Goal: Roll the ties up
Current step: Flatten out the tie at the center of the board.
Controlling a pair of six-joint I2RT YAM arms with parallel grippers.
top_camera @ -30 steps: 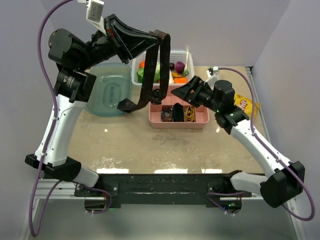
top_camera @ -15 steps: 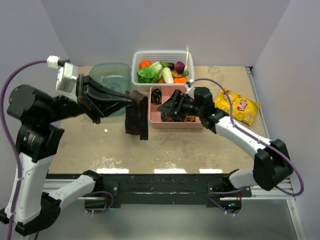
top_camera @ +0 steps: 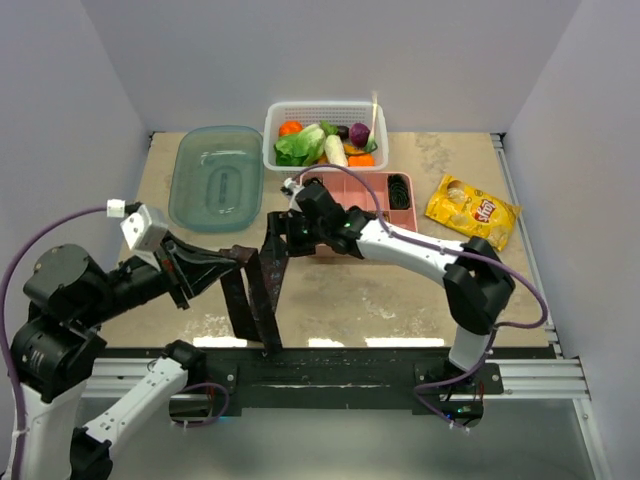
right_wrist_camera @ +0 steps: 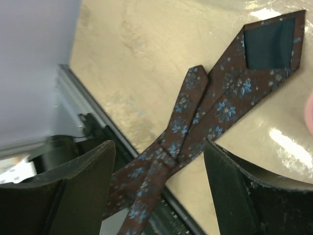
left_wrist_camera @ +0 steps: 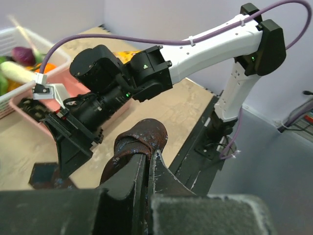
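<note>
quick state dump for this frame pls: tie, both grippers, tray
tie: dark maroon necktie with blue flower pattern, folded double, not rolled
tie ends: both pointed tips appear to rest on the table
left gripper: shut on the tie's fold, raised
right gripper: open, above the tie, no contact seen
tray: pink compartment tray, black coil in far-right compartment

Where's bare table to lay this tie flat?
Near middle of the table, bordered by the hanging tie, the tray and the right arm. A smaller strip lies in front of the chips. The back is crowded: lid, basket, tray.
</note>
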